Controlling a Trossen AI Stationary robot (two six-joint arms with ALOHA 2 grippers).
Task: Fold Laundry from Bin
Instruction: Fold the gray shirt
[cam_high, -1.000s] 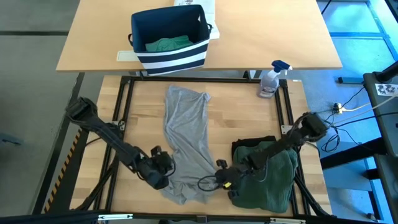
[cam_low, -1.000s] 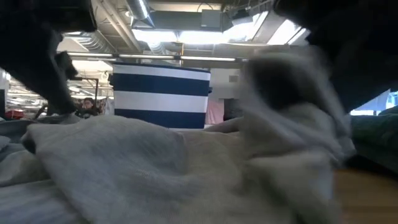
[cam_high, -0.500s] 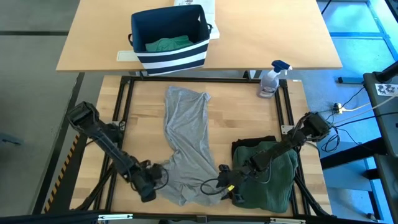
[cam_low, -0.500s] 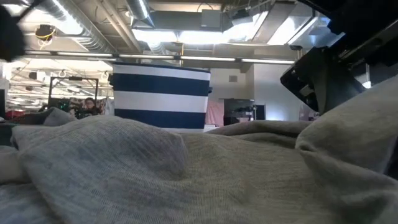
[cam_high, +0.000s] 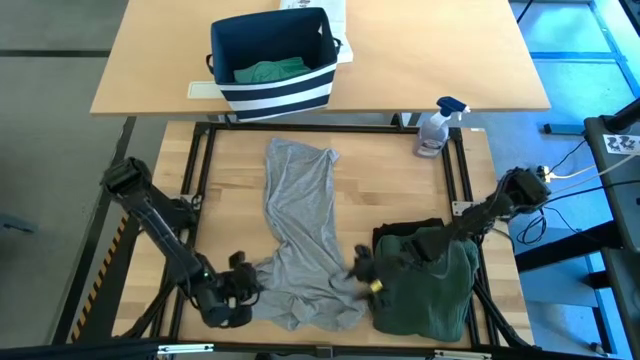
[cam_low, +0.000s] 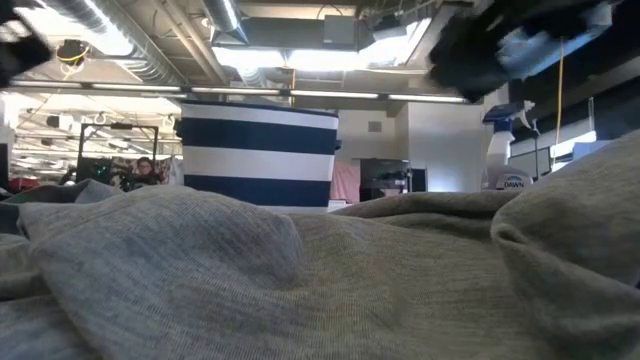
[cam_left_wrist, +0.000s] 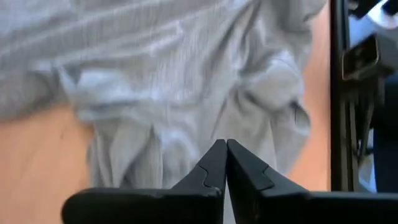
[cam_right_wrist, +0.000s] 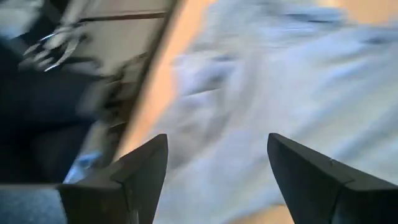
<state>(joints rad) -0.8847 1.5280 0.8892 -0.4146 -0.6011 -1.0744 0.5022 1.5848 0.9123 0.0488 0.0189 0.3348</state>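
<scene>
Grey shirt lies lengthwise mid-table in the high view, bin on the far table with a teal garment inside. Left gripper sits at the shirt's near-left corner; right gripper beside the green pile.
Low view: grey cloth fills the foreground, striped bin behind, spray bottle at right.
Left wrist: fingers clenched together, tips above the shirt; no cloth is pinched.
Right wrist: fingers spread wide, released, over blurred grey cloth.
</scene>
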